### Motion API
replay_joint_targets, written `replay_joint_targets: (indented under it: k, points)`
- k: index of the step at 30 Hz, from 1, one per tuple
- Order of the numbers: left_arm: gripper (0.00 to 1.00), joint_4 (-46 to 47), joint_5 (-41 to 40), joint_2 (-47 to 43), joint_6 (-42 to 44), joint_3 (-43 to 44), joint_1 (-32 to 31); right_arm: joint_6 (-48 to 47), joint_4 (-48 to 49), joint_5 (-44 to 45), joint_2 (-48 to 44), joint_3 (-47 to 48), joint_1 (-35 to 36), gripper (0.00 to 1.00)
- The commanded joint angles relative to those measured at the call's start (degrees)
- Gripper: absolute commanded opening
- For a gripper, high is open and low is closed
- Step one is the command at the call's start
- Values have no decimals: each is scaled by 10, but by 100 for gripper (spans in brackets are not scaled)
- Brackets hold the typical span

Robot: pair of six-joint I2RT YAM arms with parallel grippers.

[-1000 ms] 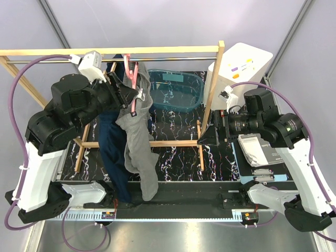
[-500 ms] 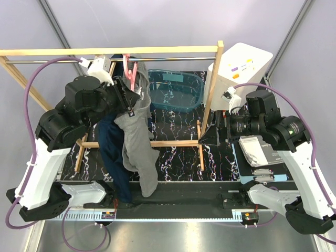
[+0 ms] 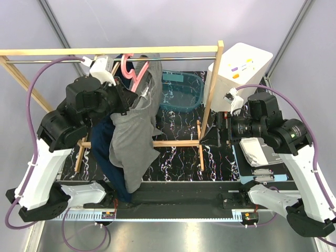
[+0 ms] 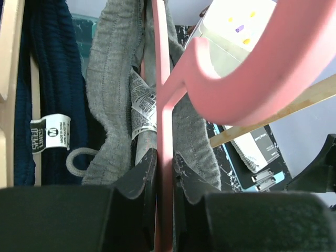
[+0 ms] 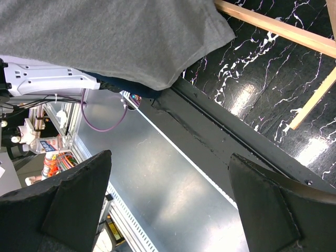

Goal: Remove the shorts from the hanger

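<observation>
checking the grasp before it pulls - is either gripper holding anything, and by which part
The left gripper is shut on the pink hanger, on one shoulder arm just beside the hook's neck. The right gripper is open and holds nothing.

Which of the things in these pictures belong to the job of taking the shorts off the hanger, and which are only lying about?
Belong to the job: grey shorts, navy shorts, pink hanger, left gripper shut on the hanger.

Only lying about: blue tub, white box, booklet beside the right arm.
</observation>
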Motion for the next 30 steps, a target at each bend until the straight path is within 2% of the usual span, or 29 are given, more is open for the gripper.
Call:
replay_joint_targets:
  k: [1,4,11,17,26,30]
  points:
    - [0,135,-7,-48,65,-75,0,-7,12,16,-6,-1,3,100]
    - [0,219,-21,-100,116,-127,-1,-12,9,18,-2,2,3,100]
    - [0,406,-40,-150,237,-244,-1,-21,9,17,9,5,3,100]
    - [0,499,-5,-150,295,-278,-2,-29,4,22,23,16,3,100]
    - [0,602,0,-187,358,-338,-1,-36,11,28,34,14,3,100]
    - [0,613,9,-195,385,-347,-2,-34,14,28,32,10,3,100]
